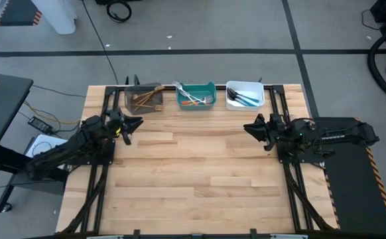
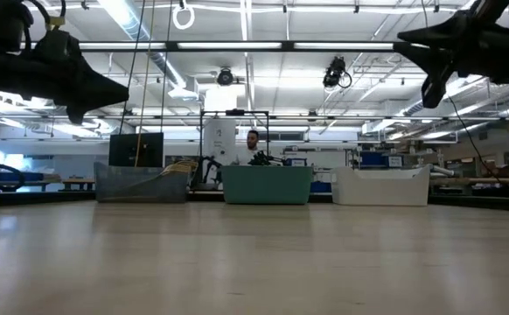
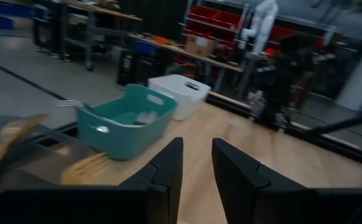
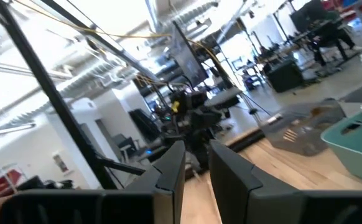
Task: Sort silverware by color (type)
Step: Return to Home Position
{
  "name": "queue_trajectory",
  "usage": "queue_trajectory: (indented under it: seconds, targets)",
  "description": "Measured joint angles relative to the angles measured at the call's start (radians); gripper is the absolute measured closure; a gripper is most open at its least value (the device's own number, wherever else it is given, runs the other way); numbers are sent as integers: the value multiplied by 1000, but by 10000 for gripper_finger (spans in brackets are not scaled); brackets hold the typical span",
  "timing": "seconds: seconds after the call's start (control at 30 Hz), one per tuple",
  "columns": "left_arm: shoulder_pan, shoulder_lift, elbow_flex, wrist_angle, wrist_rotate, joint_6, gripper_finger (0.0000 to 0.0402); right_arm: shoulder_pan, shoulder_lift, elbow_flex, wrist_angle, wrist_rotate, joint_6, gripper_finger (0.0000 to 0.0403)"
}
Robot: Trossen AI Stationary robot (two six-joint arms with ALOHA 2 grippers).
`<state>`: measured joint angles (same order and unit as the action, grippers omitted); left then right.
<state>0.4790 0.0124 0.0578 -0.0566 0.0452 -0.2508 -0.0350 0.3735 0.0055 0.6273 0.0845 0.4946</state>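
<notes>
Silverware (image 1: 194, 99) all lies in the 3 bins (image 1: 213, 91), top centre of high view. Sorting looks done. Left end effector (image 1: 134, 125) & right end effector (image 1: 249, 127) hover mid-frame, fingers slightly apart, empty. Next: settle at home pos.

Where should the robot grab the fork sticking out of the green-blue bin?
Probably the tined end of the fork, which pokes over the rim of the teal bin, coming from above. That end is free; the handle lies inside among other forks, walled in.

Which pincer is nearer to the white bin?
Right. The right pincer hovers close in front of the white bin; the left pincer hovers far off, by the grey bin.
</notes>
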Motion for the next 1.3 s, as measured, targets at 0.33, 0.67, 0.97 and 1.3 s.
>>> queue_trajectory:
  seconds: [0.33, 0.67, 0.97, 1.3]
  targets:
    - [-125, -8, 0, 0, 3, 0, 308, 16, -58, 0, 0, 0, 0, 323]
    - [-130, -7, 0, 0, 3, 0, 308, 16, -58, 0, 0, 0, 0, 323]
    - [-129, -6, 0, 0, 2, 0, 308, 16, -58, 0, 0, 0, 0, 323]
    - [-129, -6, 0, 0, 2, 0, 308, 16, -58, 0, 0, 0, 0, 323]
